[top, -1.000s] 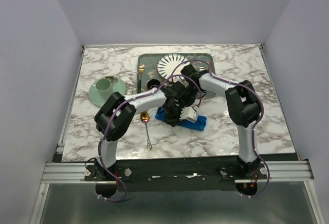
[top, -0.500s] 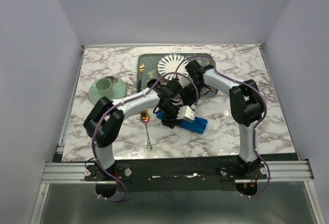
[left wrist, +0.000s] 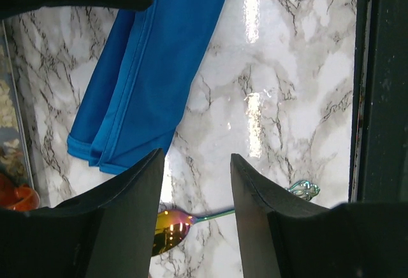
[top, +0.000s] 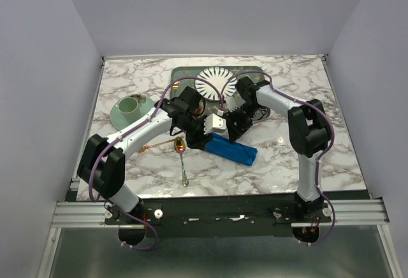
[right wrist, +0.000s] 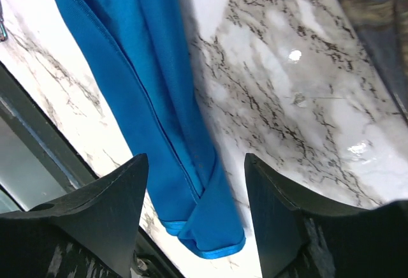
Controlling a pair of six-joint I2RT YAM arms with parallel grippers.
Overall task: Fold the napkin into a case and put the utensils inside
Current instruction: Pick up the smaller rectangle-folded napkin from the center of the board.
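Two grippers, both with jaws spread and nothing between them. Left gripper hangs over the bare marble table, framing the bowl of the spoon, just beside one end of the case. Right gripper hangs over the opposite end — contact with the cloth cannot be told. Case lies flat, a narrow blue strip in front of the tray. Fork lies left of the spoon, partly under the left arm. Plate sits on the tray — cup stands far left.

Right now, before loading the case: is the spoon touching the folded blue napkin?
Apart. The left wrist view shows bare marble between the spoon and the napkin end.
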